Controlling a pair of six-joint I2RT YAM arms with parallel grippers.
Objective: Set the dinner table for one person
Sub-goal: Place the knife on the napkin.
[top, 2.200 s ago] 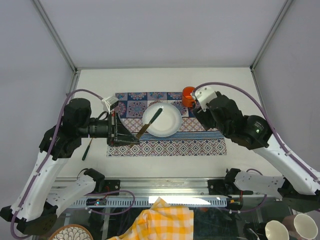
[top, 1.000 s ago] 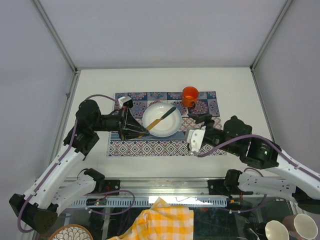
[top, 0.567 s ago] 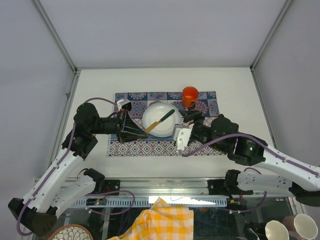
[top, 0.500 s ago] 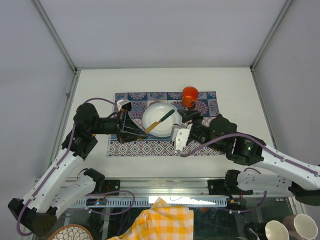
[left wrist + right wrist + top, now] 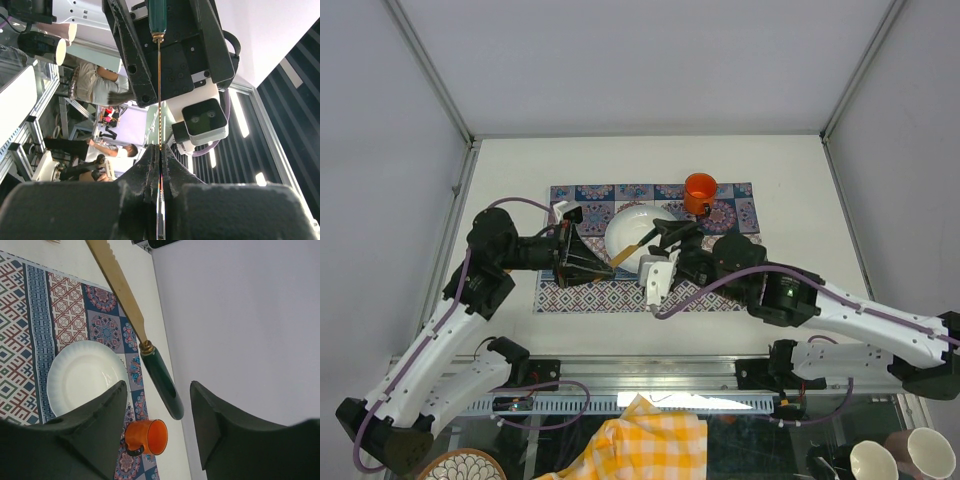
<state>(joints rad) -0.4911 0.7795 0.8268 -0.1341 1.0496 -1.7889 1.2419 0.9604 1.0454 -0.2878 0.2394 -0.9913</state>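
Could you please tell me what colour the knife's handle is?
Dark green; the knife handle shows best in the right wrist view.

Left arm [image 5: 445,320] is reaching from the lower left toward centre frame. The left gripper [image 5: 604,267] is lying level, clamping a knife [image 5: 626,251] by the blade. Right arm [image 5: 860,315] is stretching in from the lower right. The right gripper [image 5: 672,236] is holding its jaws apart, flanking the handle with a gap on each side.
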